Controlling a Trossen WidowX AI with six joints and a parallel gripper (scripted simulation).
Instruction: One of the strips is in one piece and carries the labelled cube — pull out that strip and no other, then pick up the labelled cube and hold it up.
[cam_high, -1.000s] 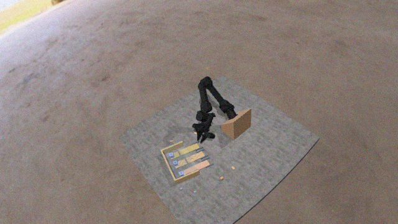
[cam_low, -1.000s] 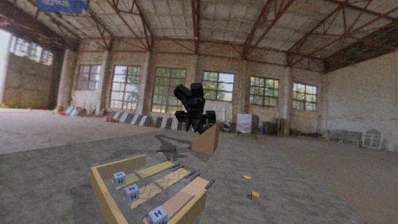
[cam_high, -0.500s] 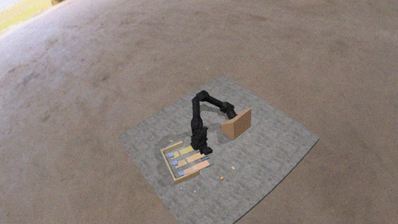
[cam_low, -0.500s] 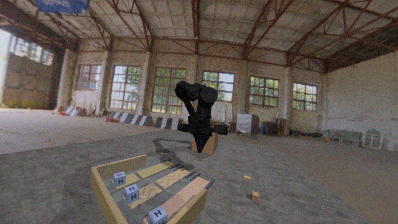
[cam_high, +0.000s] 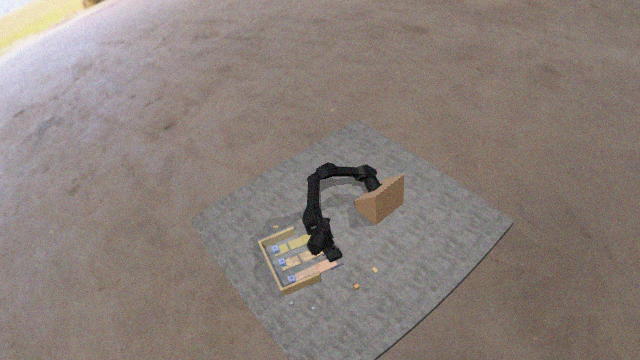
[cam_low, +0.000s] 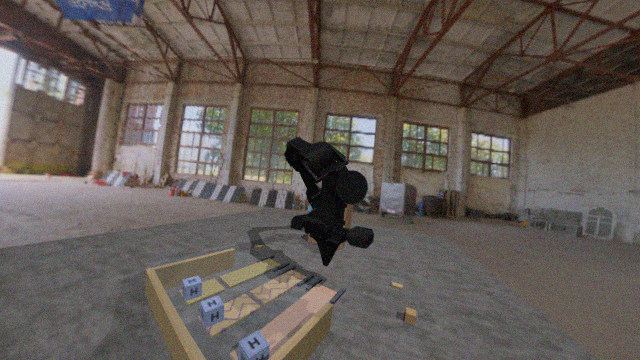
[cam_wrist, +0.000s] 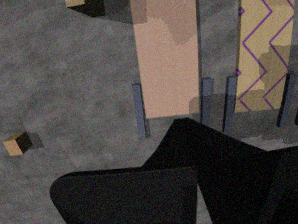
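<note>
A pink strip is in one piece, with a blue cube marked H on its far end. A zigzag strip has a gap across it, with another H cube at its end. A yellow strip is also split, with a third H cube. My gripper is shut and empty. Its tips are above the mat by the near end of the pink strip.
A low wooden frame walls the strips on three sides. Short dark rails flank their open ends. Small orange blocks lie to the side. A wooden wedge stands by the arm's base.
</note>
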